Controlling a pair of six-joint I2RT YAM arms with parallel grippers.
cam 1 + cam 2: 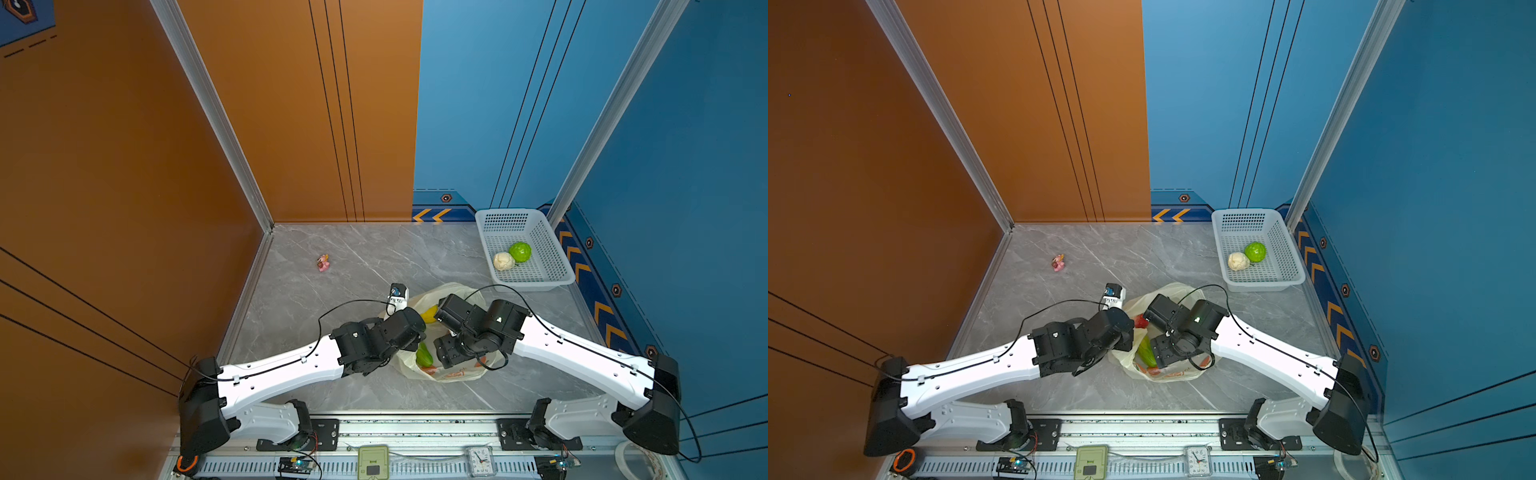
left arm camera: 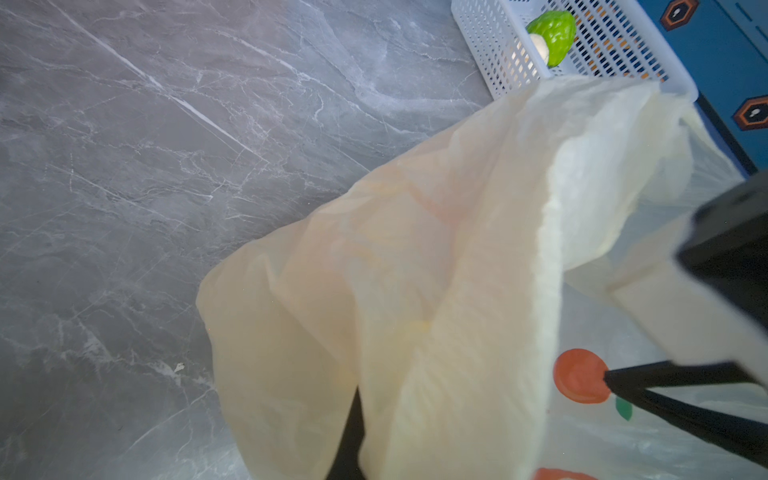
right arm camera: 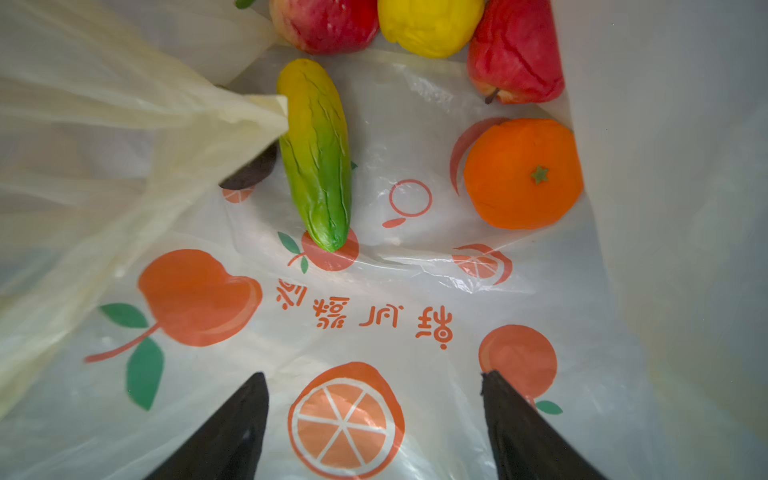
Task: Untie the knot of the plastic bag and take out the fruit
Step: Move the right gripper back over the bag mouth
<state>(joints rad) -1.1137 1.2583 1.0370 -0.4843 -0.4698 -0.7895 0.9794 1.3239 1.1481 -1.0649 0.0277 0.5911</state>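
Observation:
The plastic bag [image 1: 453, 376] [image 1: 1167, 374] lies open mid-table, pale yellow with orange prints. My left gripper [image 2: 353, 432] is shut on a fold of the bag's rim [image 2: 415, 249], holding it up. My right gripper [image 3: 374, 376] is open inside the bag over its printed floor [image 3: 374, 291], holding nothing. Ahead of it lie fruit: a long green-yellow piece [image 3: 318, 166] [image 1: 424, 357], an orange one [image 3: 523, 172], two red ones [image 3: 515, 54], a yellow one [image 3: 428, 25] and a dark purple one [image 3: 253, 172] half under plastic. No knot shows.
A white perforated basket [image 1: 507, 222] [image 1: 1241, 222] stands at the back right against the blue wall, holding a green bumpy fruit [image 1: 520, 252] and a cream-white one [image 1: 503, 261]. A tiny pink figurine [image 1: 323, 263] lies at the back left. Walls close in on three sides.

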